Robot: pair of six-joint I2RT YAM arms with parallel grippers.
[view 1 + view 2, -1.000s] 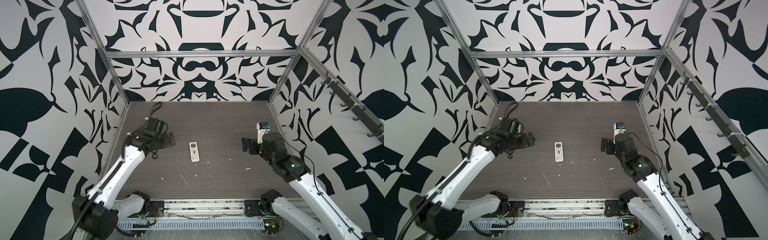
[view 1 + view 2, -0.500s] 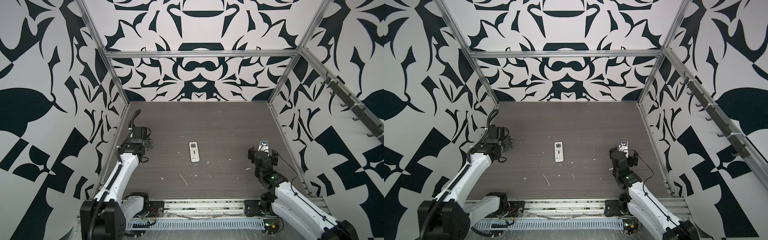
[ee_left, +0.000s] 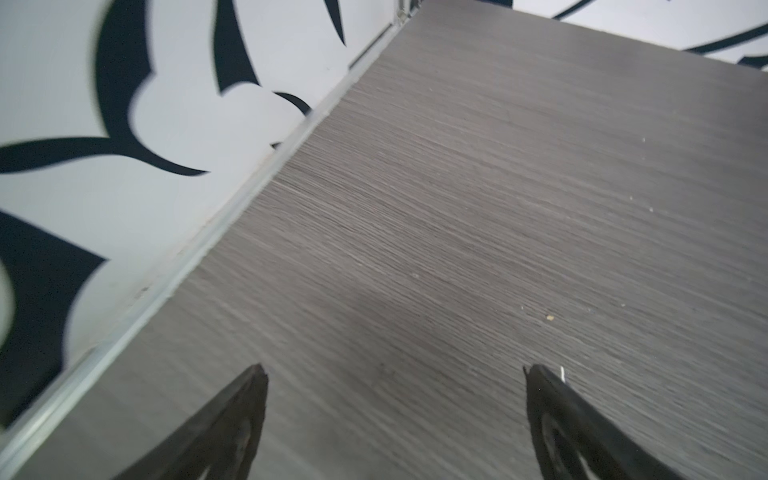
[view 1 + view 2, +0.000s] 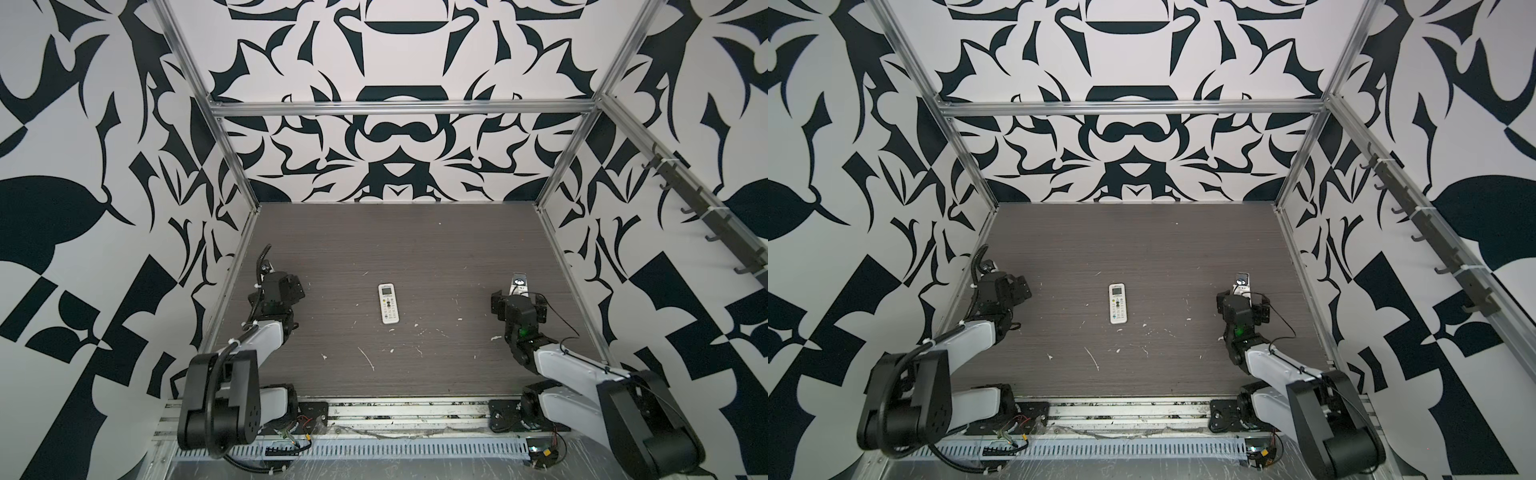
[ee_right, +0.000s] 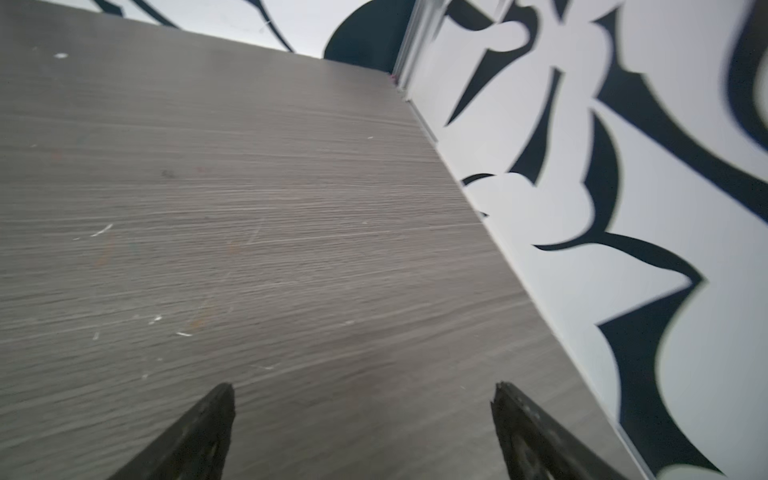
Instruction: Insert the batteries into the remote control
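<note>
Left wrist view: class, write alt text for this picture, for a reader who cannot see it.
The left gripper is open, its two black fingertips spread wide above a grey wood-grain table with nothing between them. A black-and-white patterned wall meets the table along a pale metal strip.

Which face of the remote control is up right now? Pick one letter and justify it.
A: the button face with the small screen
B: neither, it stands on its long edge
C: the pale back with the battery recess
A: in a top view the remote control lies flat on the table, with its greenish screen and dark button rows showing.
</note>
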